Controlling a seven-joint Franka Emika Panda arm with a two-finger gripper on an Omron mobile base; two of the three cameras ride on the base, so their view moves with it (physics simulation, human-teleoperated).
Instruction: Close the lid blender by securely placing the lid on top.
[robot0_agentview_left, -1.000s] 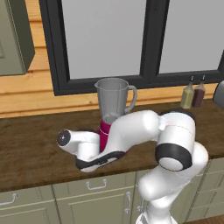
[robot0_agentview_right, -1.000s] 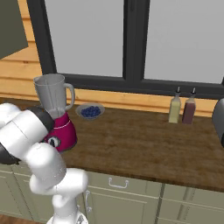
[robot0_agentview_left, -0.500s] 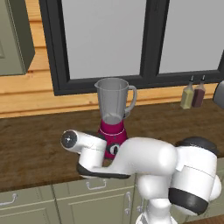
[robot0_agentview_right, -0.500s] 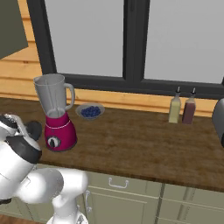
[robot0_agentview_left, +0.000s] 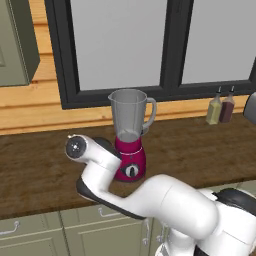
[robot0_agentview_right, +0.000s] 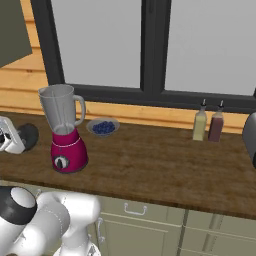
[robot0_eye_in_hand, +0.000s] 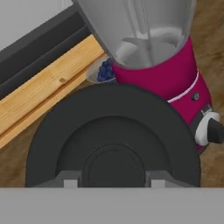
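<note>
While the claw (robot0_eye_in_hand: 113, 185) stays clamped on the lid (robot0_eye_in_hand: 113, 140) at lower centre, this light, stiff, slippery disc looks best held by its central knob, blender (robot0_eye_in_hand: 153, 48) upper right

— What stands on the wooden counter (robot0_agentview_right: 150, 165)?
— The blender (robot0_agentview_right: 64, 131) near its left end, a bowl of blueberries (robot0_agentview_right: 103, 126) just behind it, and two bottles (robot0_agentview_right: 208, 122) at the back edge, toward the right.
</note>
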